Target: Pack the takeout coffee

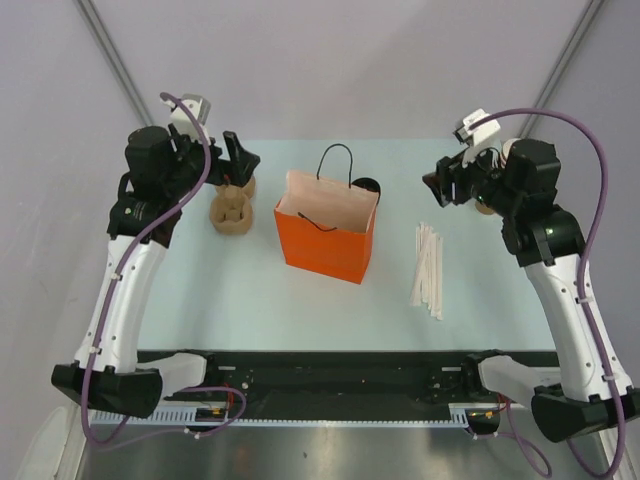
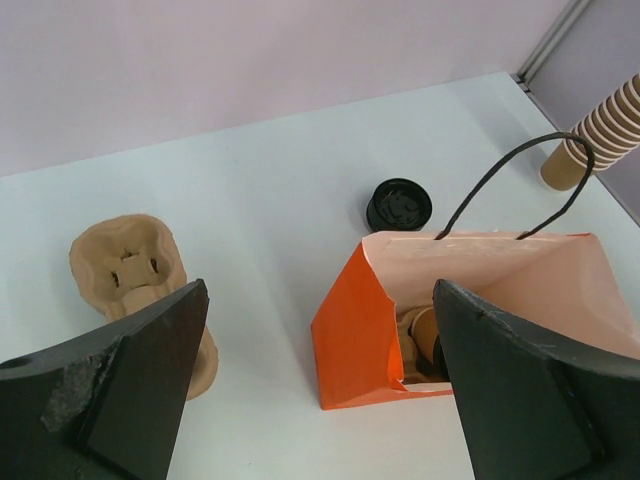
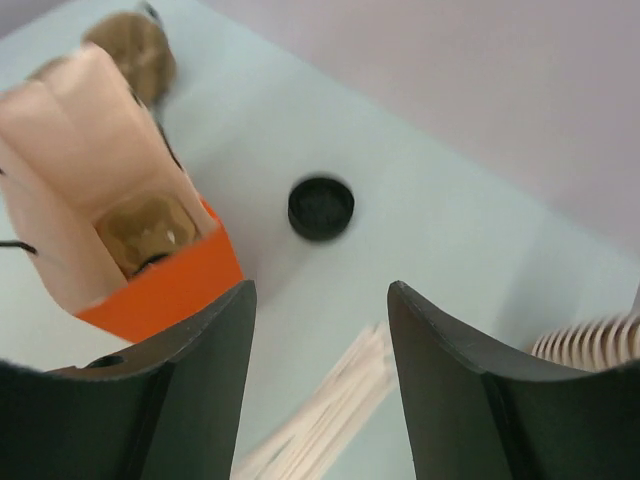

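The orange paper bag (image 1: 325, 245) stands open in the middle of the table (image 1: 230, 300) with one thin black handle (image 2: 520, 190) up and the other folded down. The takeout coffee (image 2: 420, 338) appears to sit low inside it: the left wrist view shows tan rounded shapes and a dark patch at the bottom, though too little is visible to say whether the cup is upright or leaning. The left gripper (image 2: 318, 330) is spread wide with nothing between its fingers, hovering high above the pulp cup carriers (image 2: 130, 265), to the left of the bag. The right gripper (image 3: 320, 300) is likewise released and empty, held off to the bag's other side above the wooden stirrers (image 1: 428, 268). The packing looks essentially done, so the main risk now is disturbance. The bag is light and tall, and a finger or wrist brushing its wall as an arm crosses could tip it and slosh or spill the drink. The upright handle could hook a finger, dragging the bag along. The stack of black lids (image 1: 366, 186) stands just behind the bag, and the tall stack of paper cups (image 2: 600, 135) is near the right arm; a careless sweep could topple either.
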You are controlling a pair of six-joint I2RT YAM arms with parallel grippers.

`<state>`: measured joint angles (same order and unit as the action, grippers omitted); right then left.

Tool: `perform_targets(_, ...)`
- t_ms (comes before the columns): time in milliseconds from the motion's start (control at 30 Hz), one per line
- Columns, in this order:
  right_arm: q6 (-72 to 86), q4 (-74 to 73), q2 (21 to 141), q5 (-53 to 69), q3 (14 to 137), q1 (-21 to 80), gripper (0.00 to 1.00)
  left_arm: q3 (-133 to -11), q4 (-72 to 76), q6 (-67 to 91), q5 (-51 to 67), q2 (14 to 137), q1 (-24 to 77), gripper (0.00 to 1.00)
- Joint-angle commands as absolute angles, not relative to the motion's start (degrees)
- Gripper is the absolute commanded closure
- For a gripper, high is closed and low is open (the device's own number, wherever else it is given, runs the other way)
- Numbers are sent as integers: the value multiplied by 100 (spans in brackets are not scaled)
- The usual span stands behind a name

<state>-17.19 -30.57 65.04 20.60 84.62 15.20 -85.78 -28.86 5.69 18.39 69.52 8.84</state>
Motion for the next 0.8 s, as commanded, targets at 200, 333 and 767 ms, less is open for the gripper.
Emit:
perform_targets(200,438,-4114,7741,606,7059,941,51,-7735,-2435,1037,1661,6513,703,0)
perform_targets(333,755,-3569,8225,580,6707,888,54,-7629,-2417,1055,1652,6521,694,0)
perform_targets(767,1090,-3120,9316,800,6592,633,70,-7646,-2408,1072,1688,6662,668,0)
